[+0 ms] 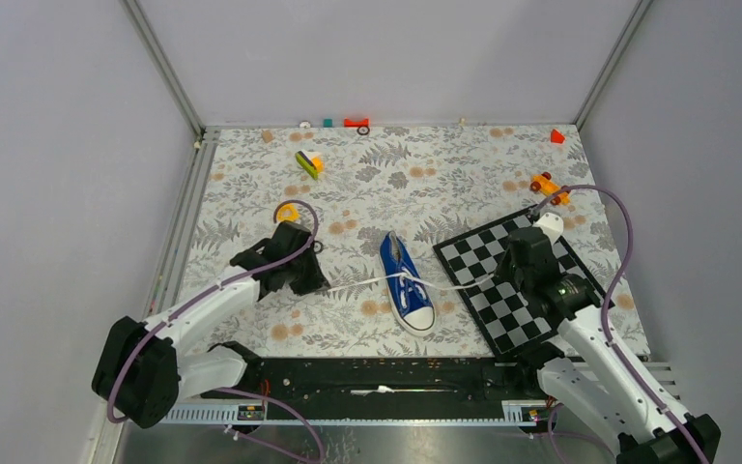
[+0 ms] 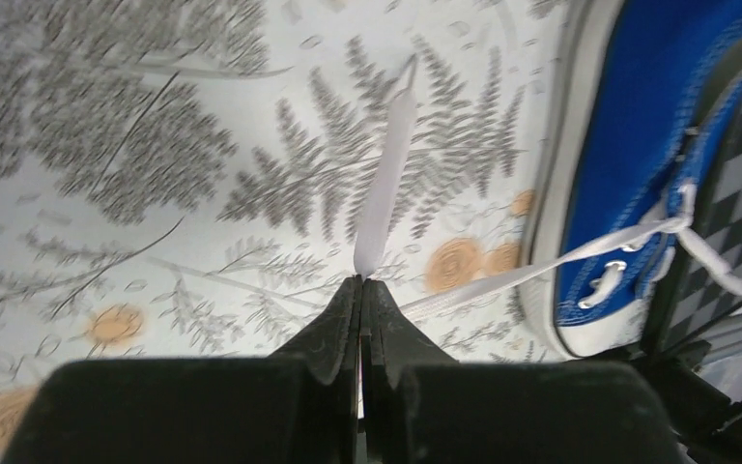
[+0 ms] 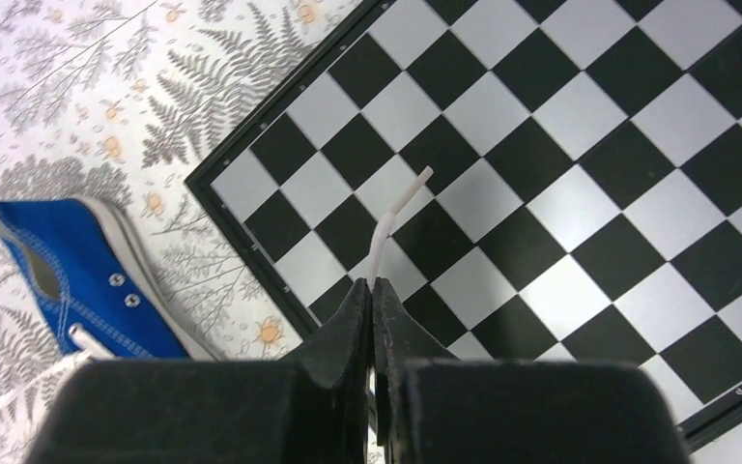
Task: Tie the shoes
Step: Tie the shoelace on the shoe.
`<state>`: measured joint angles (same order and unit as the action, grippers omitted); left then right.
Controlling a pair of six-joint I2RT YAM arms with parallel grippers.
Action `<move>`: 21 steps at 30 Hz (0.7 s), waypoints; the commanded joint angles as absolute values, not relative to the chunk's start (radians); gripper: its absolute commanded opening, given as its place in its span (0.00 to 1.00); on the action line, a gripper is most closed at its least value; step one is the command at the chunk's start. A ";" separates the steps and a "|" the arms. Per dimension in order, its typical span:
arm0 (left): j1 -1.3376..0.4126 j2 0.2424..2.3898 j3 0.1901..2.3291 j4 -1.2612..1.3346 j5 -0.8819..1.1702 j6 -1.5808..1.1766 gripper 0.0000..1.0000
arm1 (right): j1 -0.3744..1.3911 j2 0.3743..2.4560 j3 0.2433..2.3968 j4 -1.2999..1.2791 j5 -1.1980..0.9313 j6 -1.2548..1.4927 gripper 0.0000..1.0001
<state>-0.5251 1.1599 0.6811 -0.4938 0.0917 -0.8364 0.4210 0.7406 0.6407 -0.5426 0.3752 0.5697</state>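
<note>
A small blue sneaker (image 1: 405, 281) with white sole and toe cap lies mid-table, toe toward the arms. Its white laces (image 1: 362, 281) stretch out to both sides. My left gripper (image 1: 316, 282) is left of the shoe, shut on the left lace end (image 2: 386, 174), which sticks out past the fingertips; the shoe (image 2: 638, 145) shows at the right of that view. My right gripper (image 1: 510, 274) sits over the checkerboard (image 1: 522, 280), shut on the right lace end (image 3: 394, 217). The sneaker (image 3: 77, 275) is at the left of the right wrist view.
A black and white checkerboard (image 3: 580, 155) lies right of the shoe on the fern-patterned cloth (image 1: 367, 184). Small toys are scattered at the back: a yellow-green piece (image 1: 307, 162), an orange ring (image 1: 287, 212), an orange toy (image 1: 547, 186), red pieces (image 1: 356, 123).
</note>
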 commanded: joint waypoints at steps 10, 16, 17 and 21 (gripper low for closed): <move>-0.387 1.084 0.603 -0.514 0.043 -0.861 0.00 | 0.099 0.805 0.693 -0.504 0.310 0.531 0.00; -0.335 1.186 0.615 -0.425 0.121 -0.858 0.00 | -0.009 0.824 0.645 -0.473 0.252 0.543 0.00; -0.330 1.205 0.621 -0.408 0.128 -0.861 0.00 | -0.041 0.828 0.638 -0.468 0.242 0.546 0.00; -0.313 1.304 0.693 -0.383 0.128 -0.854 0.00 | -0.090 0.849 0.618 -0.449 0.203 0.557 0.00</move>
